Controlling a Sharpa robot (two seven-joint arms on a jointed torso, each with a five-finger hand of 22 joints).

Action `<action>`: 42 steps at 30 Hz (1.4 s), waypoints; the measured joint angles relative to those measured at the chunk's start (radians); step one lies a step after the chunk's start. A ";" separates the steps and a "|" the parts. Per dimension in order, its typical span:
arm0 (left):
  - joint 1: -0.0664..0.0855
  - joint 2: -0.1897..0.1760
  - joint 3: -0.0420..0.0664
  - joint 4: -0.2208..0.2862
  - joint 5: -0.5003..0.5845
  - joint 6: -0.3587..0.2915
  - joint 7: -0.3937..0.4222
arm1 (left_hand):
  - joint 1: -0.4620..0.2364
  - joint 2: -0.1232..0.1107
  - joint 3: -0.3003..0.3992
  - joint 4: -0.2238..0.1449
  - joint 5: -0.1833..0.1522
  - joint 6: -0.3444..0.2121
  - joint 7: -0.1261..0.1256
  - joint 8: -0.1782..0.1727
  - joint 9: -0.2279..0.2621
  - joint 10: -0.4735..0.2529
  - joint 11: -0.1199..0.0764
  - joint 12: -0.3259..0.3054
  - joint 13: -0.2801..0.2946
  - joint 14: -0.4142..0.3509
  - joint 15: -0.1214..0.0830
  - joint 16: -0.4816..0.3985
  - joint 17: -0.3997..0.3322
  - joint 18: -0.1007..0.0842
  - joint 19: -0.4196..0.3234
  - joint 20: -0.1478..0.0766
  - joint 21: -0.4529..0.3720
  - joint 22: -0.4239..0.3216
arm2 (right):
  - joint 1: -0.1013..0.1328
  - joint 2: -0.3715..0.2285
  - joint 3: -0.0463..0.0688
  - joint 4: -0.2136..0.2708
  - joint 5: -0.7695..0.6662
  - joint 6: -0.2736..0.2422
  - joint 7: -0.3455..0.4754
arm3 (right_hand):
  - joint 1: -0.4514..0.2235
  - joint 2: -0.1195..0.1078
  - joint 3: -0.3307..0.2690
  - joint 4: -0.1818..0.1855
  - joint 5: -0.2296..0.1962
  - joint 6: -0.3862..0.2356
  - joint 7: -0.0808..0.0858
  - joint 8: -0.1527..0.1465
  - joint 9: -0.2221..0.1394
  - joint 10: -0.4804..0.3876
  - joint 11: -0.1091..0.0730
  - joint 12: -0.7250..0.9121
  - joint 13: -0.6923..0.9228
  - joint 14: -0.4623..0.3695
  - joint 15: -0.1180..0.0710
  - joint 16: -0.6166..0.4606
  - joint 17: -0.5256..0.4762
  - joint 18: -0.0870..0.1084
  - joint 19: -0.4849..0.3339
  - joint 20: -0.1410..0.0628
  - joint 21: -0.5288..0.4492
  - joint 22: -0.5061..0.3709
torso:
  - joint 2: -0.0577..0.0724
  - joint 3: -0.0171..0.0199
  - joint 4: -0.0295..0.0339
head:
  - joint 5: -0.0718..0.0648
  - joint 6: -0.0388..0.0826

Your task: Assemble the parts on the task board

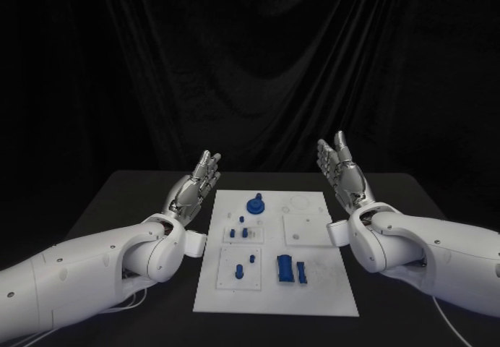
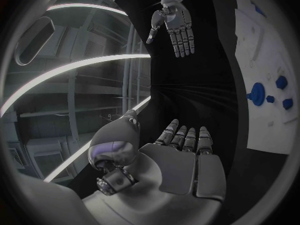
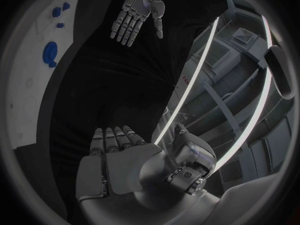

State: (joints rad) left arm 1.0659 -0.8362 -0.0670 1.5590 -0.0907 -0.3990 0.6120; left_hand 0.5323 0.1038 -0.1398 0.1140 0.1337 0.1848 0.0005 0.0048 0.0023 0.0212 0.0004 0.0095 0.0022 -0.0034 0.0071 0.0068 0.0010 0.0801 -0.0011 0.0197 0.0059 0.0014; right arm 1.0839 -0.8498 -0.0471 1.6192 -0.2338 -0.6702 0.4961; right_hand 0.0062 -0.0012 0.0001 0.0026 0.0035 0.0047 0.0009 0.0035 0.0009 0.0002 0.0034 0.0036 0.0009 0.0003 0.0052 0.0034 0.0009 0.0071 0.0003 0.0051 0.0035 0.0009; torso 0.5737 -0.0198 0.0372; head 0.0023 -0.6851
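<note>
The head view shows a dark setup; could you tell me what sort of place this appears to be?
Probably a robotics lab test bench: a black table before a black curtain, a white task board carrying small blue parts, with the left robot hand and right robot hand raised open beside it.

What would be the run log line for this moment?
left robot hand: open, beside task board | right robot hand: open, beside board | blue parts: untouched

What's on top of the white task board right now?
Small blue parts sit on the white task board: a round knobbed piece at the far end, two blue blocks nearer. Neither hand covers it.
</note>
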 measured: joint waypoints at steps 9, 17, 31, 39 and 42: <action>-0.013 0.048 0.059 0.008 0.050 -0.234 -0.058 | -0.165 -0.071 0.046 -0.065 -0.048 -0.056 0.000 0.000 -0.001 -0.009 -0.002 -0.006 -0.001 0.000 0.000 0.000 0.000 -0.053 0.000 -0.007 0.000 0.000 | -0.031 0.070 0.046 -0.047 0.168 -0.056 0.009 | 0.000 0.000 0.000 0.000 0.000 0.000 0.000 0.000 0.000 0.000 0.000 0.000 0.000 0.000 0.000 0.000 0.000 0.000 0.000 0.000 0.000 0.000 | -0.024 0.0160 -0.0294 | -0.003 0.077; -0.015 0.055 0.066 0.009 0.075 -0.324 -0.085 | -0.270 -0.095 0.112 -0.103 -0.110 -0.085 0.000 0.000 -0.001 -0.014 -0.001 -0.006 -0.001 0.000 0.000 0.000 0.001 -0.059 0.001 -0.013 0.000 0.000 | -0.032 0.070 0.046 -0.049 0.212 -0.076 0.012 | 0.000 0.000 0.000 0.000 0.000 0.000 0.000 0.000 0.000 0.000 0.000 0.000 0.000 0.000 0.000 0.000 0.000 0.000 0.000 0.000 0.000 0.000 | -0.029 0.0191 -0.0360 | -0.003 0.085; -0.015 0.055 0.066 0.009 0.088 -0.358 -0.099 | -0.432 -0.104 0.136 -0.114 -0.131 -0.181 0.000 0.000 -0.001 -0.014 -0.001 -0.006 -0.001 0.000 0.000 0.000 0.001 -0.075 0.000 -0.014 0.000 0.000 | -0.032 0.070 0.046 -0.049 0.232 -0.085 0.014 | 0.000 0.000 0.000 0.000 0.000 0.000 0.000 0.000 0.001 0.000 0.000 0.000 0.000 0.000 0.000 0.000 0.000 0.000 0.000 0.000 0.000 0.000 | -0.029 0.0198 -0.0370 | -0.002 0.085; -0.015 0.055 0.066 0.009 0.089 -0.362 -0.101 | -0.526 -0.104 0.136 -0.114 -0.131 -0.181 0.000 0.000 -0.001 -0.014 -0.001 -0.006 -0.001 0.000 0.000 0.000 0.000 -0.075 0.000 -0.014 0.000 0.000 | -0.032 0.070 0.046 -0.049 0.234 -0.087 0.015 | 0.000 0.000 0.000 0.000 0.000 0.000 0.000 0.000 0.001 0.000 0.000 0.000 0.000 0.000 0.000 0.000 0.000 0.000 0.000 0.000 0.000 0.000 | -0.030 0.0198 -0.0372 | -0.002 0.085; -0.015 0.055 0.066 0.009 0.090 -0.363 -0.101 | -0.526 -0.104 0.136 -0.114 -0.131 -0.181 0.000 0.000 -0.001 -0.014 -0.001 -0.006 -0.001 0.000 0.000 0.000 0.000 -0.075 0.000 -0.014 0.000 0.000 | -0.032 0.070 0.046 -0.049 0.235 -0.087 0.015 | 0.000 0.000 0.000 0.000 0.000 0.000 0.000 0.000 0.001 0.000 0.000 0.000 0.000 0.000 0.000 0.000 0.000 0.000 0.000 0.000 0.000 0.000 | -0.030 0.0198 -0.0373 | -0.002 0.085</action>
State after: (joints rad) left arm 1.0511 -0.7814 -0.0014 1.5676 -0.0007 -0.7619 0.5108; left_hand 0.0061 -0.0005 -0.0035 0.0000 0.0027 0.0038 0.0000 0.0049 0.0016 0.0068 -0.0001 0.0031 0.0016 -0.0033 0.0071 0.0068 0.0011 0.0055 -0.0011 0.0055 0.0060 0.0015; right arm 1.0522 -0.7797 -0.0012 1.5699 0.0010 -0.7576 0.5111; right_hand 0.0064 -0.0011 0.0001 0.0026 0.0036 0.0049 0.0010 0.0036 0.0017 0.0001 0.0035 0.0039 0.0011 0.0004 0.0054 0.0035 0.0013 0.0075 0.0004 0.0053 0.0036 0.0014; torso 0.5442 0.0000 -0.0001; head 0.0002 -0.5999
